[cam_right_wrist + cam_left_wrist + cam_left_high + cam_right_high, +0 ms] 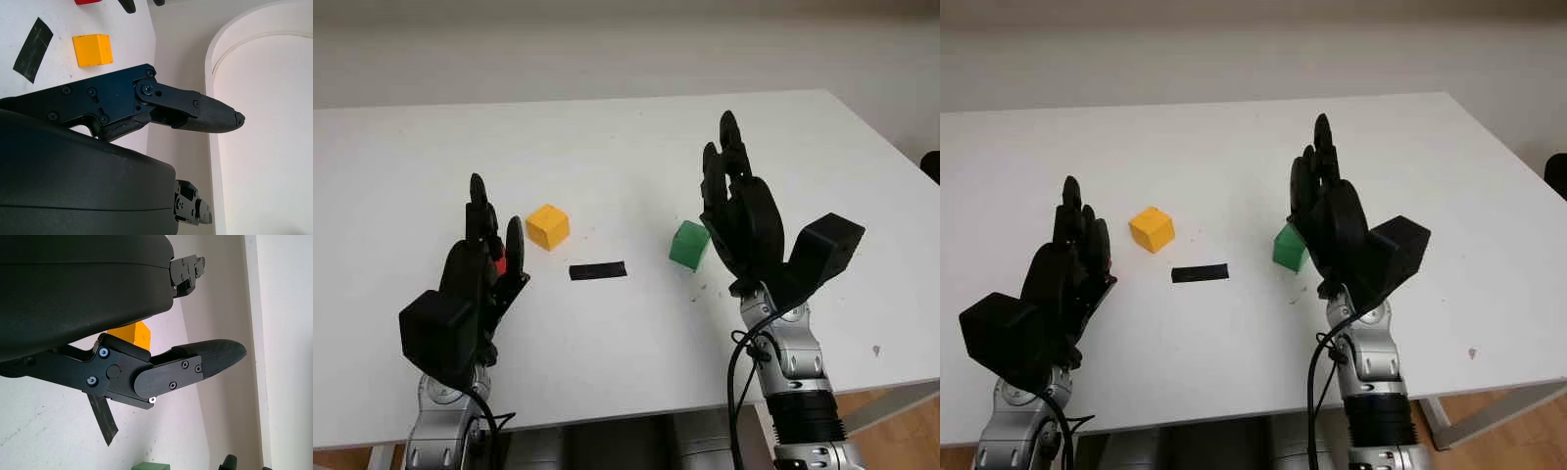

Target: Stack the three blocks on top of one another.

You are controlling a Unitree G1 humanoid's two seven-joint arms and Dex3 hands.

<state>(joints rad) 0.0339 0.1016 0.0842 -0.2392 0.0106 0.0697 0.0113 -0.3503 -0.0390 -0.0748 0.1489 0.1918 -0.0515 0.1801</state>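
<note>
A yellow block sits on the white table, left of centre. A green block stands to its right. A red block peeks out from behind my left hand, which is open and held upright just left of the yellow block. My right hand is open and upright too, directly right of the green block and close beside it. The right wrist view looks across to the yellow block and a sliver of the red block.
A short strip of black tape lies flat on the table between the yellow and green blocks, a little nearer to me. The table's front edge runs just behind both wrists.
</note>
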